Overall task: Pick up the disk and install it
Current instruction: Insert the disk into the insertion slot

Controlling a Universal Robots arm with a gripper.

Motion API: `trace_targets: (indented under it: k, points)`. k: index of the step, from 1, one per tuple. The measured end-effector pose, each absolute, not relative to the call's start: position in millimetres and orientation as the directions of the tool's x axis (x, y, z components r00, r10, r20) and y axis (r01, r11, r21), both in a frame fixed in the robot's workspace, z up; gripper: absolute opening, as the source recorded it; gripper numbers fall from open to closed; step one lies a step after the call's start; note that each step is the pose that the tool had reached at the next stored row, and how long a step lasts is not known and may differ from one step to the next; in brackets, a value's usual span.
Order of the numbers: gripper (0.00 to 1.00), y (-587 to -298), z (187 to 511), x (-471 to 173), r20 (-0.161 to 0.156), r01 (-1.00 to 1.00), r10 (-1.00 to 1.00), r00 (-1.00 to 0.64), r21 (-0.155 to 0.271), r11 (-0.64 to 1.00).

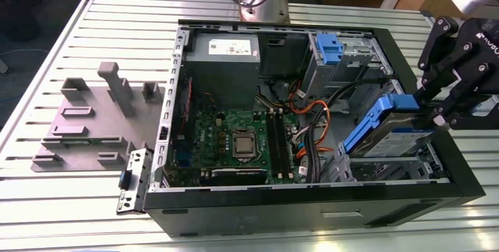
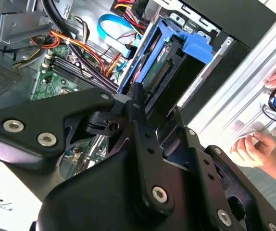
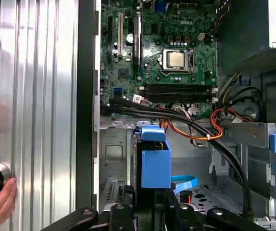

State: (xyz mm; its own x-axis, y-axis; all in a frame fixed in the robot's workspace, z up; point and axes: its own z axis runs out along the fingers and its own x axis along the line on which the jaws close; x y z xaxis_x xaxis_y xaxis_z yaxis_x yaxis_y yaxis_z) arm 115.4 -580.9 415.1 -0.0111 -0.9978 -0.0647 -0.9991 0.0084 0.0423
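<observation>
Ribbed metal table (image 1: 70,220); blue-framed disk (image 1: 387,134)

Disk (image 1: 394,141): silver metal body, paper label, glossy blue plastic carrier. Gripper (image 1: 429,110): matt black links, shiny steel screw heads. Computer case (image 1: 461,177): satin black outside, bare grey sheet steel inside. Motherboard (image 1: 234,141): green lacquered board. Power supply (image 1: 226,65): dull grey metal, white paper sticker. Tabletop (image 1: 101,18): ribbed brushed aluminium. A matt grey plastic fixture (image 1: 86,124) sits near its edge at the exterior view's left.
</observation>
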Motion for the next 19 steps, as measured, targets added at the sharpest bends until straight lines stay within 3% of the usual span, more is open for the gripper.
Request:
trace_targets:
  k: [19]
  points:
    - [0.35,-580.9,406.1,115.4,-0.065,-0.999,-0.998,-0.011,0.042,0.008]
